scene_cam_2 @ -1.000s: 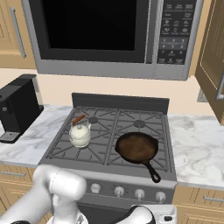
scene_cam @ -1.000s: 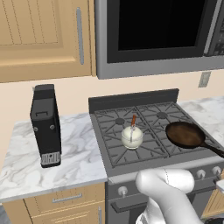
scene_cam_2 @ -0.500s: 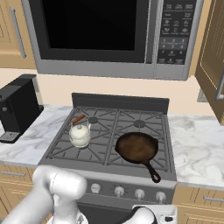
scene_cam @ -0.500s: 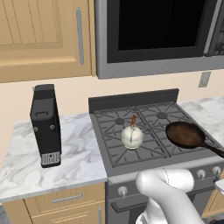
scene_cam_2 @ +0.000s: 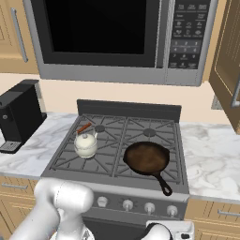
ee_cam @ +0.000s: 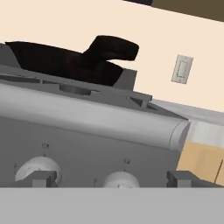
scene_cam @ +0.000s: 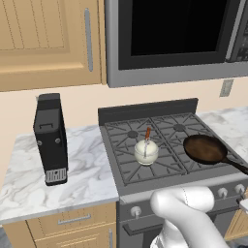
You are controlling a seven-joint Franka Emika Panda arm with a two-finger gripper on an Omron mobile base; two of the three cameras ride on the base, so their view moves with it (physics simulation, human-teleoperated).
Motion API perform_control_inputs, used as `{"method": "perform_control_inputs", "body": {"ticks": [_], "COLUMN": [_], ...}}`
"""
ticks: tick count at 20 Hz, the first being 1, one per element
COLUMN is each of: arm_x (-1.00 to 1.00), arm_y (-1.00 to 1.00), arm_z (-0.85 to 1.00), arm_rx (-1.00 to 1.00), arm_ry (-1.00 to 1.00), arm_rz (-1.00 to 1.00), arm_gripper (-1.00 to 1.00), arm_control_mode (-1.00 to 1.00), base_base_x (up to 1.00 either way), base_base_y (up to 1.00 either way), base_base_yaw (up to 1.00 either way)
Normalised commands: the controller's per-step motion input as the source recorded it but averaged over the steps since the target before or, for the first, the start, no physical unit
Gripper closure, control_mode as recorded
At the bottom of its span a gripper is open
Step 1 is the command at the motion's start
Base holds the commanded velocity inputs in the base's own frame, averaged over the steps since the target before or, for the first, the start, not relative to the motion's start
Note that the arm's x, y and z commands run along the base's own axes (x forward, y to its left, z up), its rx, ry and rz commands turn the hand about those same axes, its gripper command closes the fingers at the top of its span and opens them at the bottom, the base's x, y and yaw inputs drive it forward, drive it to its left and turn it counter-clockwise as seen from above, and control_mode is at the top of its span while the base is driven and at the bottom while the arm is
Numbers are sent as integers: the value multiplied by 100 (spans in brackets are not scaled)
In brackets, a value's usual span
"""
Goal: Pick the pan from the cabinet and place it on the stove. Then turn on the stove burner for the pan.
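Note:
The dark pan (scene_cam: 206, 148) (scene_cam_2: 146, 158) sits on the stove's front right grate, its handle pointing toward the front right. From low down in the hand view, the pan (ee_cam: 65, 59) shows as a black shape above the steel front edge of the stove (ee_cam: 87, 113). My gripper (ee_cam: 113, 179) is open, level with the knob row near the stove's right end, its fingertips (ee_cam: 41, 178) wide apart. Two round knobs (ee_cam: 37, 168) lie just ahead, one of them between the tips. The tan cabinet (scene_cam: 43, 43) hangs at the upper left, and an open cabinet door (scene_cam_2: 229, 61) stands at the right.
A white kettle with a red handle (scene_cam: 146, 151) (scene_cam_2: 86, 144) stands on the front left grate. A black coffee machine (scene_cam: 51, 138) is on the marble counter to the left. The microwave (scene_cam_2: 117, 37) hangs over the stove. A wall outlet (ee_cam: 181, 69) is right of the range.

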Motion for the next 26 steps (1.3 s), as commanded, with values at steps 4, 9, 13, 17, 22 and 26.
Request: {"method": "perform_control_inputs", "body": {"ticks": [4, 9, 13, 17, 22, 26], "arm_x": [8, 8, 11, 15, 12, 9], "arm_y": [-7, -3, 0, 0, 0, -2], "arm_z": [-11, -11, -14, -16, -15, -13], "arm_rx": [0, 0, 0, 0, 0, 0], "arm_ry": [0, 0, 0, 0, 0, 0], "arm_rz": [0, 0, 0, 0, 0, 0], "arm_gripper": [-100, -100, -100, -100, -100, -100], "arm_control_mode": [-100, -100, -100, -100, -100, -100], "base_base_x": [0, 0, 0, 0, 0, 0], "base_base_y": [0, 0, 0, 0, 0, 0], "base_base_yaw": [0, 0, 0, 0, 0, 0]}}
